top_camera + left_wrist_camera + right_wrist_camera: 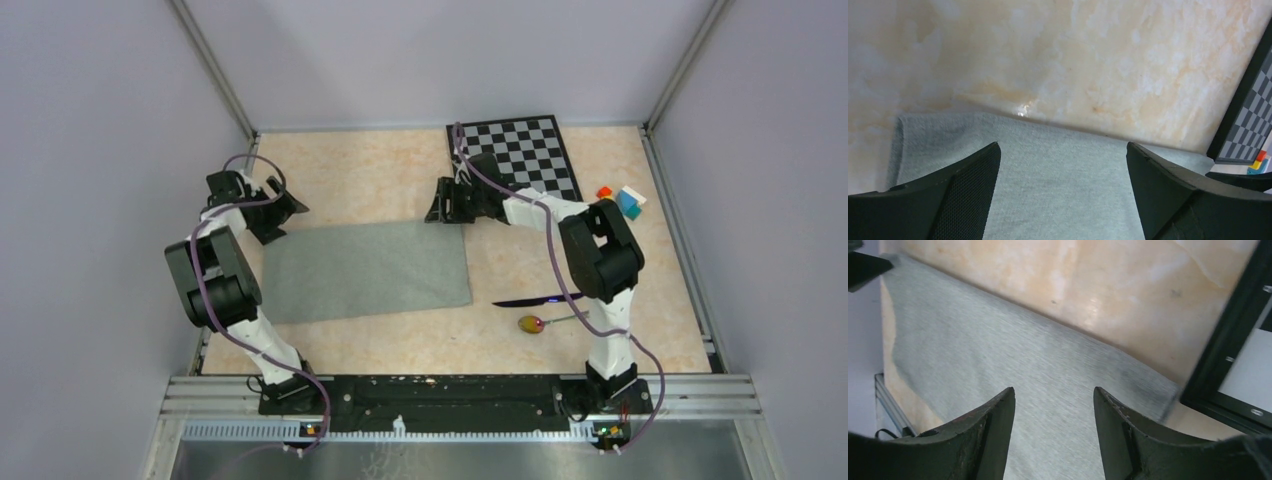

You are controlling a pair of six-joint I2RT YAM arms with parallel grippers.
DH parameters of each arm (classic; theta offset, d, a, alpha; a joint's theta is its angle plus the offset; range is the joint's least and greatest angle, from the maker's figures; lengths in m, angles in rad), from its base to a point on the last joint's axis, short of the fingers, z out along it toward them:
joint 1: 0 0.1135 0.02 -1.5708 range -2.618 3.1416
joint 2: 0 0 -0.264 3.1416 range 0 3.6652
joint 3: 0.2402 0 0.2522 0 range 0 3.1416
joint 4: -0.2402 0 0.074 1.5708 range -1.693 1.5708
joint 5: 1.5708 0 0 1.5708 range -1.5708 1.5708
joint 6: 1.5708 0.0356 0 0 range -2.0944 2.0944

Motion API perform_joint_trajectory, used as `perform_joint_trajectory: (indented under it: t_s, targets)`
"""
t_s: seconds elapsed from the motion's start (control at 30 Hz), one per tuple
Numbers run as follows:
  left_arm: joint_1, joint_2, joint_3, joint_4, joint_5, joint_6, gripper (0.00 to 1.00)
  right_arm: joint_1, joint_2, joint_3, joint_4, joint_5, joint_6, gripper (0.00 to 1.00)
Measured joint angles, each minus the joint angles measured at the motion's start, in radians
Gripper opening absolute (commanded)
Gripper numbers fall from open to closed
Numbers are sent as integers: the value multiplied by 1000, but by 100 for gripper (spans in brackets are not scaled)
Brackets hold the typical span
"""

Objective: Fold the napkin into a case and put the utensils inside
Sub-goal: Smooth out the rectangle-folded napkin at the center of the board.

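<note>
Your left claw (287, 213) is released, its jaws spread as wide as they go, with nothing between them. It sits at the far left corner of the napkin (365, 270). In the left wrist view, the grey-green cloth (1058, 195) fills the space under and between the claw (1062, 150). Its far edge runs just beyond the fingertips (990, 155), and its left edge lies just outside the left finger. You cannot tell from these views whether the fingertips touch the cloth.

Your right claw (440, 206) is released too, its jaws parted less widely and holding nothing. It sits at the napkin's far right corner. In the right wrist view the cloth (998, 355) stretches away under and past the claw (1053, 392). The cloth's far edge runs along bare table (1048, 270) to the claw's right. The chessboard (525, 150) lies just behind this claw, on its far side.

The napkin lies flat as a wide rectangle, spanning from one claw to the other and reaching toward the arm bases.

The knife (525, 301) lies well apart from the right claw, on its near side and off the cloth's right edge. The arm's cable crosses it. The spoon (540, 323) lies just nearer the bases than the knife, also off the cloth. The small coloured blocks (620, 200) sit beyond the right arm's elbow, away from both claws.
</note>
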Motion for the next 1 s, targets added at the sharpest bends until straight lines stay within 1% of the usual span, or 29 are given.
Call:
perform_joint_trajectory:
  t_s: [0.1, 0.33, 0.4, 0.47, 0.53, 0.6, 0.67, 0.7, 0.77, 0.87, 1.0]
  targets:
    - [-1, -33, -31, 6, 19, -16, 99, 19, 0, 27, 24, -8, 21, 58]
    - [-7, 24, -23, -11, 10, 0, 99, 14, 32, 20, 59, 19, 35, 58]
    - [-13, 18, -23, -17, 4, 10, 99, 3, 37, 2, 55, 32, 25, 60]
    - [-32, -2, -23, -34, -13, 21, 99, -5, 39, -10, 29, 48, 8, 60]
    - [-76, -39, -23, -55, -30, 38, 99, -10, 39, -5, 11, 50, -12, 61]
    - [-135, -87, -23, -71, -43, 52, 99, -8, 39, 21, -40, 56, -39, 64]
    - [-201, -145, -23, -82, -46, 70, 99, 4, 27, 47, -101, 81, -61, 75]
    - [-235, -179, -23, -86, -42, 82, 99, 13, 13, 56, -143, 104, -69, 79]
    - [-279, -234, -24, -90, -34, 101, 99, 44, -33, 68, -232, 150, -66, 81]
    - [-298, -307, -34, -96, -35, 126, 99, 85, -101, 94, -360, 200, -26, 82]
    - [-309, -394, -77, -91, -42, 147, 99, 114, -112, 166, -541, 233, 36, 80]
